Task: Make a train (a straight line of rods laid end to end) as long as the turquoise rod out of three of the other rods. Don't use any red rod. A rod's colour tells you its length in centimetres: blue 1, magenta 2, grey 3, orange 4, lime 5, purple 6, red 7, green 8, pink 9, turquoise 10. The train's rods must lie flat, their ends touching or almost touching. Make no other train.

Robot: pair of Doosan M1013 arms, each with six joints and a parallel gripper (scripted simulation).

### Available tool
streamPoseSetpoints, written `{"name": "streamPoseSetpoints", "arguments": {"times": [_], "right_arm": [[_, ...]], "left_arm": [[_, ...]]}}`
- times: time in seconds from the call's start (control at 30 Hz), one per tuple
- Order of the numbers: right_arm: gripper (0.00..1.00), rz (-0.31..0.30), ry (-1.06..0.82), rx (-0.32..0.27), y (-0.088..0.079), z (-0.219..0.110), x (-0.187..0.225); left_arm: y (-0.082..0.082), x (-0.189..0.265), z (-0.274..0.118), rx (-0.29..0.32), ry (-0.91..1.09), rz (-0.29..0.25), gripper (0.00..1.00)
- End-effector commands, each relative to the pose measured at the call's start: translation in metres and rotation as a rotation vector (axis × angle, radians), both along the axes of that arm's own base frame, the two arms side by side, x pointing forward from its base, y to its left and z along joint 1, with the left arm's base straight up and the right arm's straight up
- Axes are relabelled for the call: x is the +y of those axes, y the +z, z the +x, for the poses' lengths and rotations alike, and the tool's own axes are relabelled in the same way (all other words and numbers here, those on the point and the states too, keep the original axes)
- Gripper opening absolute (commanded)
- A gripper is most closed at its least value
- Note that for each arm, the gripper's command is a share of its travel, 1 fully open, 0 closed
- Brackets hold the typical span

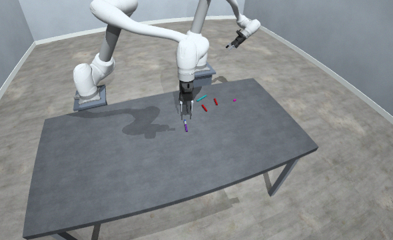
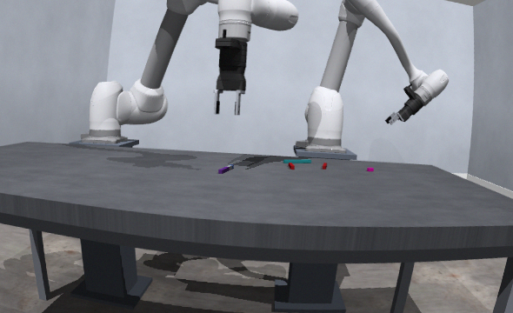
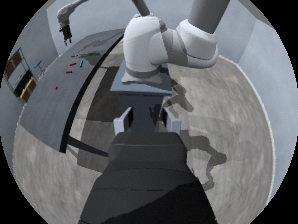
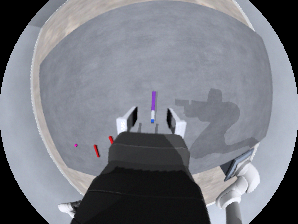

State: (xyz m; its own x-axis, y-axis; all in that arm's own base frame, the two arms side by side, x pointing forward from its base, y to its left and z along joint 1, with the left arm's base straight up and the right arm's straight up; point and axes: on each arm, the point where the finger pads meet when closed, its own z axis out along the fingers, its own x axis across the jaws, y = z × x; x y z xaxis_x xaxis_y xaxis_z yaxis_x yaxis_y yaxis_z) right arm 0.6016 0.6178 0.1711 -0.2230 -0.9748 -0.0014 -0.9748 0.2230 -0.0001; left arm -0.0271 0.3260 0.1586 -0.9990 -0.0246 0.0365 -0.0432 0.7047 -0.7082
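Checking the row against the task, the train looked finished: a purple rod (image 1: 186, 128) (image 2: 225, 170) (image 4: 153, 100), a grey rod (image 1: 185, 123) (image 2: 229, 167) (image 4: 152, 114) and a blue rod (image 1: 184, 121) (image 2: 232, 165) (image 4: 152, 121) lay flat in one line on the table (image 1: 116, 173) (image 2: 239, 196) (image 3: 45, 100) (image 4: 100, 50). They lay apart from the turquoise rod (image 1: 202, 98) (image 2: 297, 161) (image 3: 81, 64), with the blue end nearer to it and the purple end farther away. By their colours they added up to its length. The ends seemed to touch, though the pictures were too coarse to rule out a hairline gap.

The spares were out of the train: one red rod (image 1: 204, 108) (image 2: 291, 166) (image 3: 73, 64) (image 4: 111, 140) and another red rod (image 1: 216, 101) (image 2: 324, 166) (image 3: 69, 72) (image 4: 97, 151) near the turquoise one, and a magenta rod (image 1: 234, 100) (image 2: 370, 169) (image 3: 56, 88) (image 4: 76, 145) farther off beyond them.

The right gripper (image 1: 186, 111) (image 2: 227, 113) (image 3: 68, 44) (image 4: 152, 113) hung above the table, fingers spread and released, holding nothing. The left gripper (image 1: 230, 47) (image 2: 389, 120) (image 3: 147, 113), beyond the turquoise rod and off the table, was also spread wide and empty.

No tray or bowl stood among the rods, so none was contained. Probably only moving the right arm clear remained.
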Motion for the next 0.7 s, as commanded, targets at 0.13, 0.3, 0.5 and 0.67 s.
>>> {"name": "streamPoseSetpoints", "arguments": {"times": [0.13, 0.3, 0.5, 0.67], "right_arm": [[1.00, 0.001, -0.003, -0.003, 0.027, -0.002, 0.003], [1.00, -0.001, -0.003, -0.002, 0.033, -0.002, 0.002], [1.00, -0.001, -0.003, -0.001, 0.031, -0.002, 0.002], [1.00, -0.001, -0.003, -0.001, 0.031, -0.002, 0.002]], "left_arm": [[0.000, -0.003, -0.002, 0.001, 0.002, 0.003, 1.00], [0.000, -0.003, -0.002, 0.001, 0.002, 0.003, 1.00], [0.000, -0.003, -0.002, 0.001, 0.002, 0.003, 1.00], [0.000, -0.003, -0.002, 0.001, 0.002, 0.003, 1.00]]}}
